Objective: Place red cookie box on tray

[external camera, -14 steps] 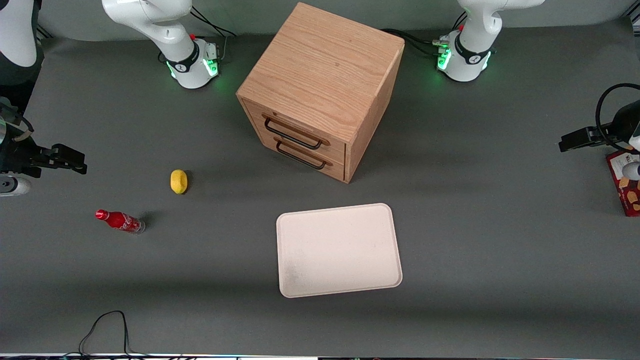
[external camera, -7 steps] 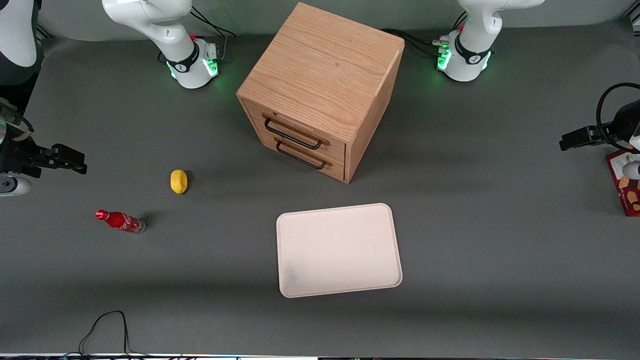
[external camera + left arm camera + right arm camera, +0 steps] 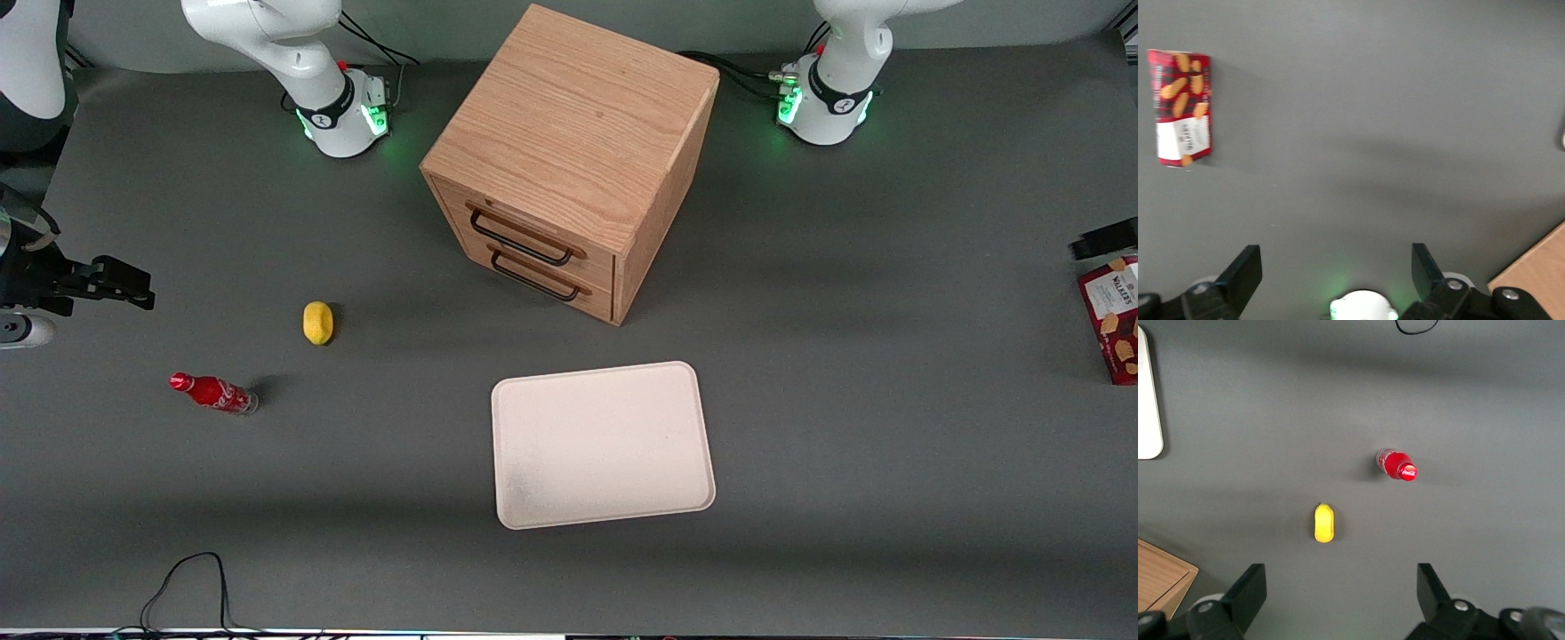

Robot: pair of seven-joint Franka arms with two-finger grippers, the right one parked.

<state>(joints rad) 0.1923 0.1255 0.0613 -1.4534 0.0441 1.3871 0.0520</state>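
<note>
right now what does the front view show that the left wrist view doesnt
Only the front view shows the whole tray, whole wooden drawer cabinet, yellow lemon and Coca-Cola bottle. Only the left wrist view shows the gripper to be open above bare table, and the whole red cookie box, which the front view cuts off at its edge toward the working arm's end. Both share the box, the gripper, a corner of the cabinet and the grey table.

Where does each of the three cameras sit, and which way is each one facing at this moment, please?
Front view: high, facing both arm bases, looking down on the tray and drawer cabinet.
Left wrist view: on the working arm, looking down past the open gripper at the red cookie box.
Right wrist view: on the parked arm, above the lemon and cola bottle, its own fingers showing.
Shared: the box shows in front and left wrist views.
</note>
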